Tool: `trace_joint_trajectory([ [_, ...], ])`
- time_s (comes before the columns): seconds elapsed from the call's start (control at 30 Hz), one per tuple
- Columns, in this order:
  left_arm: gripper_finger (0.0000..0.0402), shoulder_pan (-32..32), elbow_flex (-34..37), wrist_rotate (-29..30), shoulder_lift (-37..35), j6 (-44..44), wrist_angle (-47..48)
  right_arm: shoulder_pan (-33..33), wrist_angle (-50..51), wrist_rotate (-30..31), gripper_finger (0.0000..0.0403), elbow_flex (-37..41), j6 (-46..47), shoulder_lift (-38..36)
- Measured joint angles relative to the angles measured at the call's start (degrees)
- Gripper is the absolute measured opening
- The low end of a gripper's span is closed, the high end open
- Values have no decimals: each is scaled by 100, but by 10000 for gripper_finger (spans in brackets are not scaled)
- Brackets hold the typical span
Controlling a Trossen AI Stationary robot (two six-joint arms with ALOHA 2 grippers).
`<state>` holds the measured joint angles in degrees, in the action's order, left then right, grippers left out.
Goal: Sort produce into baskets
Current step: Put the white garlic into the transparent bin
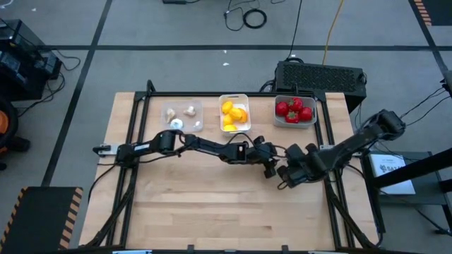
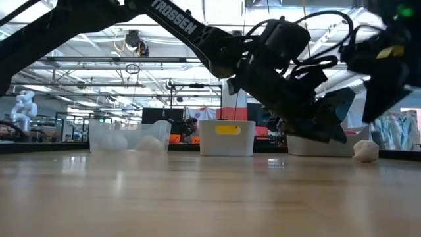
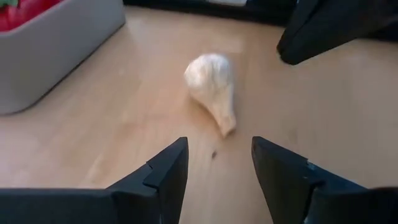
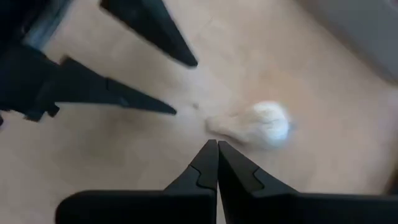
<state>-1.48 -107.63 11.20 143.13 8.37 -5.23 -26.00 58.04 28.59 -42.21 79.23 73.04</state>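
Note:
One whitish garlic bulb [image 3: 211, 84] lies on its side on the bare wooden table, just in front of my left gripper [image 3: 217, 165], which is open and low over the table near its middle [image 1: 271, 164]. My right gripper [image 4: 217, 152] is shut and empty. It comes from the right [image 1: 285, 175], and its tips are close beside the bulb's stem end [image 4: 217, 126]. The bulb also shows in the low view [image 2: 366, 151]. At the far edge, a clear tray [image 1: 182, 116] holds garlic, a white tray [image 1: 234, 113] holds lemons, and a grey tray [image 1: 294, 111] holds tomatoes.
A big black box [image 1: 321, 76] stands behind the trays at the far right. The grey tray's wall [image 3: 56, 43] is close to the loose bulb. The two grippers face each other a short way apart. Bare wood lies toward the near edge [image 1: 226, 212].

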Motion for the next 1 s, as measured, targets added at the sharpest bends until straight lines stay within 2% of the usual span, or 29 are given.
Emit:
trace_joint_trajectory([
  [0.27,185,-9,0,7,260,174,-788,-668,934,1029,0,-398,861,-437],
  [0.4,185,1,-58,83,558,183,-1318,-880,986,1872,0,-486,836,-656],
  [0.5,185,23,-220,108,747,182,-1416,-964,973,2282,0,-548,683,-781],
  [0.63,185,24,-520,134,1020,169,-1401,-990,943,2407,0,-560,520,-869],
  [0.87,185,-4,-1296,164,1580,-350,-1253,-990,949,2411,0,-560,389,-881],
  [1.0,184,-4,-1413,179,1672,-272,-1065,-990,949,2410,0,-560,364,-879],
])
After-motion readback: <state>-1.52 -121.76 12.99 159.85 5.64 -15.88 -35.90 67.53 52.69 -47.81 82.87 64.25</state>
